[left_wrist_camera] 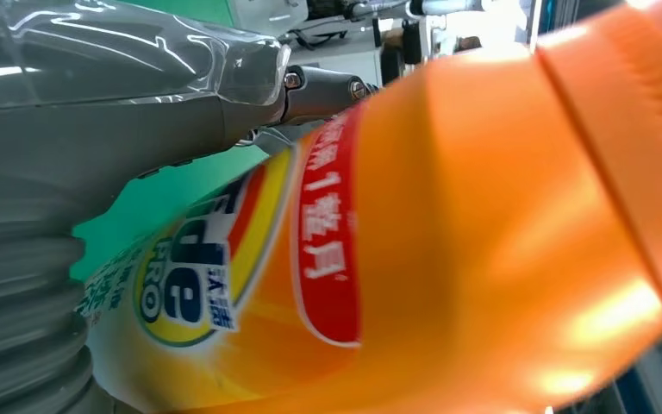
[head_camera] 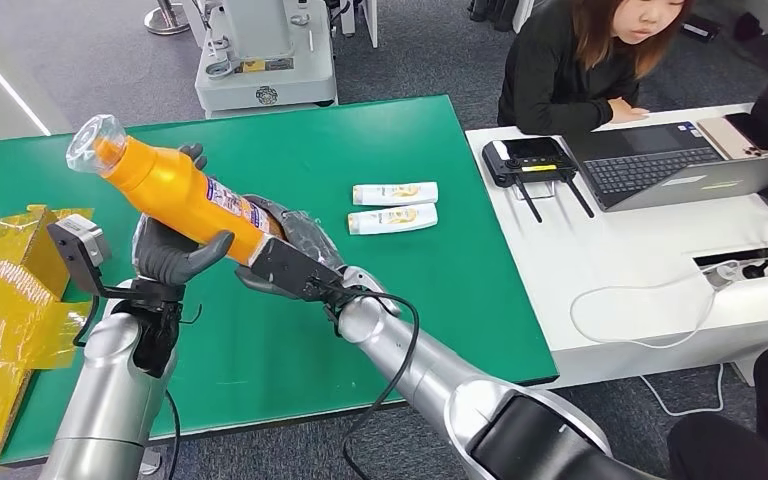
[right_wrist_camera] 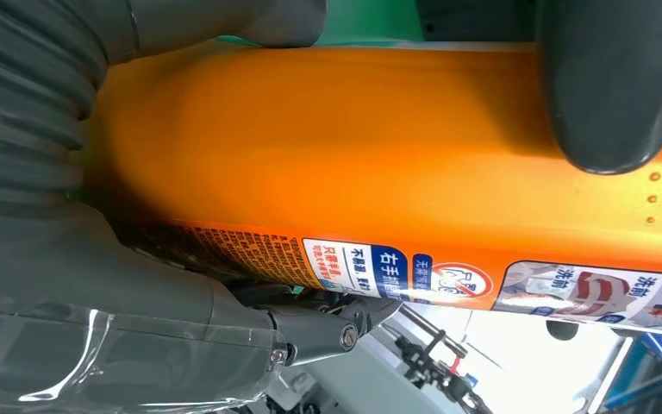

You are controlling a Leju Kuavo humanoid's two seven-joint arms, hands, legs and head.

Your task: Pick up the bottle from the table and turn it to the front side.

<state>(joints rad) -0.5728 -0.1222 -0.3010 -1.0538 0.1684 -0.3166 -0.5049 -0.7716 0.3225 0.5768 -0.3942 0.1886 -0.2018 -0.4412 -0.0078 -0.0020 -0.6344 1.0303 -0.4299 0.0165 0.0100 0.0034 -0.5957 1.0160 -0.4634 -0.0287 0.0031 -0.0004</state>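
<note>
Now the orange bottle is up off the green table, held aslant between both hands. Its long axis slopes: the plastic-wrapped cap end points up and away toward the table's far left corner, the base end comes down toward the robot. The left hand cups it from beneath, dark fingers open around the middle. The right hand clasps the lower end. Beyond the bottle, two small white tubes lie side by side on the table.
</note>
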